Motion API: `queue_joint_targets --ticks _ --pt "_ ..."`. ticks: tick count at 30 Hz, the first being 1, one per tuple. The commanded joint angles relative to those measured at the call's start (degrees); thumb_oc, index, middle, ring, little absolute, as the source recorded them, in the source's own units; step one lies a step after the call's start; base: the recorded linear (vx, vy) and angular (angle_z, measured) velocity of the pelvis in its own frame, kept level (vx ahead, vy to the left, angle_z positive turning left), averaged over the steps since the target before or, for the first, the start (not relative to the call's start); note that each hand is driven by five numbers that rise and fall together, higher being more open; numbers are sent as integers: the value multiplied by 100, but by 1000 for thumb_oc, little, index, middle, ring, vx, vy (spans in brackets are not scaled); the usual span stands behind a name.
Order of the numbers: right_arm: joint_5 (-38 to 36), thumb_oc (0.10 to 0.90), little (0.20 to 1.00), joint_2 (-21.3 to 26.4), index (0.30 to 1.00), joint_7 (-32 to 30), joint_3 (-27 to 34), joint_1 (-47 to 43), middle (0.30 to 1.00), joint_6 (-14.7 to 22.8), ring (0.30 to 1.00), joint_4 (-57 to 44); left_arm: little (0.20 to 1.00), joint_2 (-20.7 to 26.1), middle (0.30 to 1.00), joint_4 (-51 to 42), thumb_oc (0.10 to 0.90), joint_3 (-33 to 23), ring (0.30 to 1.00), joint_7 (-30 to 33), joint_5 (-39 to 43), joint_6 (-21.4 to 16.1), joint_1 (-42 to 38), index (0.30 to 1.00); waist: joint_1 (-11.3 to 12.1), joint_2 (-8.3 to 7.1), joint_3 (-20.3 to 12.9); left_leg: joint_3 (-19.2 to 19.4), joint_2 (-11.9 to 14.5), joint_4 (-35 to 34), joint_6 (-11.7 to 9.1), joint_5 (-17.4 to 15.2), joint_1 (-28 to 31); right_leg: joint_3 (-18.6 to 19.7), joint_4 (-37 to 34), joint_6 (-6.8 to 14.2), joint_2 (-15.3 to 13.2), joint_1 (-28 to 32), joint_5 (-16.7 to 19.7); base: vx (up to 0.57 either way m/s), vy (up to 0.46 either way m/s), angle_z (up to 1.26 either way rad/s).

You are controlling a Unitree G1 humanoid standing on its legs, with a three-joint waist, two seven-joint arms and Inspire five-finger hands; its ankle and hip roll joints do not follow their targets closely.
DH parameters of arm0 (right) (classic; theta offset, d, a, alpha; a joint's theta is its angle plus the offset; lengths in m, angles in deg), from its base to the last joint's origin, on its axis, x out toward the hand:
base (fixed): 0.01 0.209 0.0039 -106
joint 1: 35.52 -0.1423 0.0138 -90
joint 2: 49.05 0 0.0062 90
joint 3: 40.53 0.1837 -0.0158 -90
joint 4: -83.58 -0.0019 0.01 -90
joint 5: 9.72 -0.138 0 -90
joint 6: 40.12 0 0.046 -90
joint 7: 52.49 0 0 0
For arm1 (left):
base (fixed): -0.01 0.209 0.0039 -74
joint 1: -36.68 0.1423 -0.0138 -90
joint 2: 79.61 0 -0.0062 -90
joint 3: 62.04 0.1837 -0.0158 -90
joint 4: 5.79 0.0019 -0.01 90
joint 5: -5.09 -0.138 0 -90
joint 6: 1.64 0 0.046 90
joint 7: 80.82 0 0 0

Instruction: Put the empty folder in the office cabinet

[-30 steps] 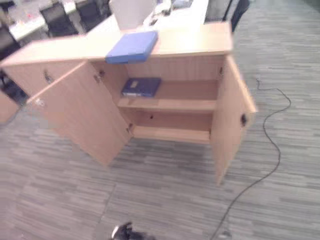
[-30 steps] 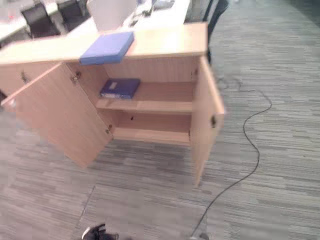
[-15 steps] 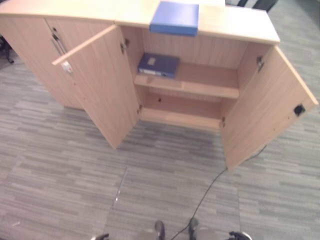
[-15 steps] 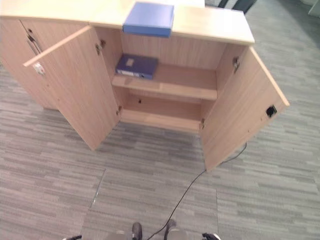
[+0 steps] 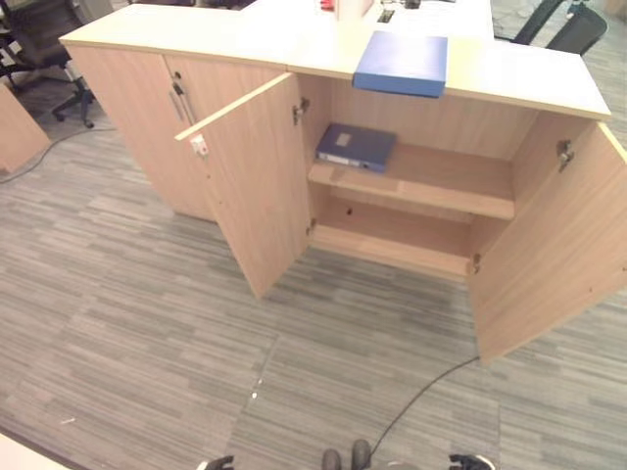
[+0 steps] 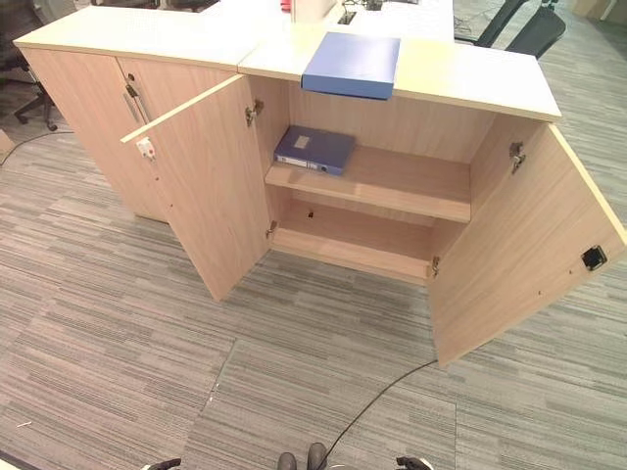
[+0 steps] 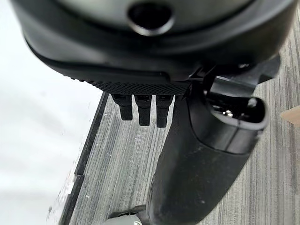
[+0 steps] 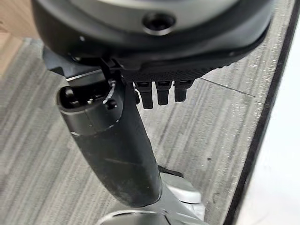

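A light blue folder [image 5: 403, 63] lies flat on top of the wooden office cabinet [image 5: 519, 90], over its open compartment. A darker blue folder [image 5: 357, 147] lies on the left end of the upper shelf [image 5: 441, 184]. Both doors stand open: the left door [image 5: 257, 186] and the right door [image 5: 558, 255]. The lower shelf [image 5: 392, 247] is bare. My left hand [image 7: 140, 51] hangs over the carpet with straight fingers and holds nothing. My right hand [image 8: 154, 42] hangs the same way, thumb out, empty. Both hands are well away from the cabinet.
A closed cabinet section [image 5: 127, 108] with metal handles adjoins on the left. Office chairs stand behind at the far left [image 5: 39, 29] and far right [image 5: 563, 24]. Grey striped carpet [image 5: 294, 372] stretches between me and the cabinet.
The whole picture has shifted as the camera moved: the cabinet is now seen from more squarely in front. The folders and doors have not moved.
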Motion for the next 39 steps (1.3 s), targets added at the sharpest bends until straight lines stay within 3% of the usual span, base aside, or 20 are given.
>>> queue_joint_targets --ticks 1,5,9,10,11,14,15,18,20,21,22,26,28,30,33,39 --pt "-95 800 900 290 900 -92 -123 4 900 38 900 61 900 -11 900 62 800 -131 900 51 -117 -19 -227 900 -13 -273 141 -134 381 -507 -167 -221 374 53 -914 835 -279 461 349 50 -59 20" --pt "-118 800 900 265 900 -90 -154 19 900 67 900 36 900 -9 900 172 800 -153 900 63 -187 3 -189 900 5 -302 113 -122 427 -502 -214 -259 420 43 -999 842 -234 529 334 70 -76 15" --pt "-148 800 900 246 900 -91 -171 -4 900 89 900 8 900 12 900 221 800 -200 900 58 -147 5 -184 900 13 -396 198 -91 456 178 -267 -502 199 85 -999 823 -246 579 315 35 -106 9" --pt "-183 800 900 242 900 -94 -167 -25 900 85 900 7 900 18 900 223 800 -242 900 45 -72 3 -173 900 29 -479 316 1 437 1073 -338 -664 -152 93 -960 793 -279 626 274 11 -160 -7" --pt "-221 800 900 259 900 -106 -151 -47 900 90 900 8 900 21 900 211 800 -266 900 45 -37 2 -170 900 79 -534 426 -28 416 1792 -355 -591 -474 94 -934 754 -301 696 265 28 -203 -2" --pt "-253 800 900 303 900 -131 -123 -45 900 71 900 1 900 -27 900 186 800 -235 900 38 -27 -4 -152 900 103 -532 556 -25 459 2920 -271 -362 -1145 53 -965 683 -288 866 244 60 -110 -11" --pt "-253 800 900 345 900 -127 -101 -13 900 50 900 -1 900 -55 900 164 800 -219 900 19 -19 -1 -106 900 111 -510 546 -42 351 2856 -188 -381 -1461 94 -974 686 -279 891 213 81 -42 1" --pt "-233 800 900 366 900 -129 -97 19 900 51 900 14 900 -61 900 171 800 -213 900 4 -52 -2 -50 900 158 -509 500 -155 194 2340 -152 -430 -1593 180 -973 720 -292 915 159 112 8 -34" --pt "-187 800 900 385 900 -120 -96 65 900 40 900 29 900 -70 900 181 800 -197 900 -12 -60 -1 -5 900 182 -451 471 -282 150 1630 -228 -91 -1597 226 -970 726 -248 965 82 130 23 -42" --pt "-187 800 900 385 900 -120 -96 65 900 40 900 29 900 -70 900 181 800 -197 900 -12 -60 -1 -5 900 182 -452 473 -281 150 1626 -228 -89 -1593 226 -971 726 -249 968 82 236 49 -2" --pt "-174 800 900 411 900 -160 -45 142 900 42 900 48 900 -78 900 162 800 -156 900 -13 -57 -17 34 900 206 -315 464 -399 267 502 -380 612 -1708 301 -973 705 -128 1113 -18 184 37 1" --pt "-142 800 900 417 900 -160 0 213 900 37 900 103 900 -55 900 170 800 -184 900 -19 -31 -23 82 900 267 -213 494 -588 266 -381 -472 913 -1735 547 -936 653 9 1311 -155 234 59 4" --pt "-108 800 900 412 900 -139 13 210 900 31 900 152 900 -61 900 245 800 -212 900 -31 -73 -3 127 900 311 -146 442 -891 241 -513 -472 895 -1778 803 -919 627 118 1432 -254 286 97 -48" --pt "-56 800 900 382 900 -127 10 207 900 10 900 229 900 -61 900 355 800 -186 900 -15 -153 11 156 900 322 -94 371 -1080 259 -513 -478 1160 -1610 993 -942 606 165 1527 -328 293 113 -92" --pt "-63 800 900 334 900 -115 6 201 900 9 900 236 900 -61 900 348 800 -184 900 -14 -132 -9 113 900 320 -146 314 -875 257 -506 -414 1238 -1489 1099 -986 665 23 1566 -403 285 139 -68" --pt "-135 800 900 339 900 -102 -35 -28 900 6 900 100 900 -9 900 139 800 -181 900 36 6 -68 -18 900 351 -236 275 -421 132 183 -186 787 -1886 1161 -685 857 -388 1322 -534 222 138 -46"
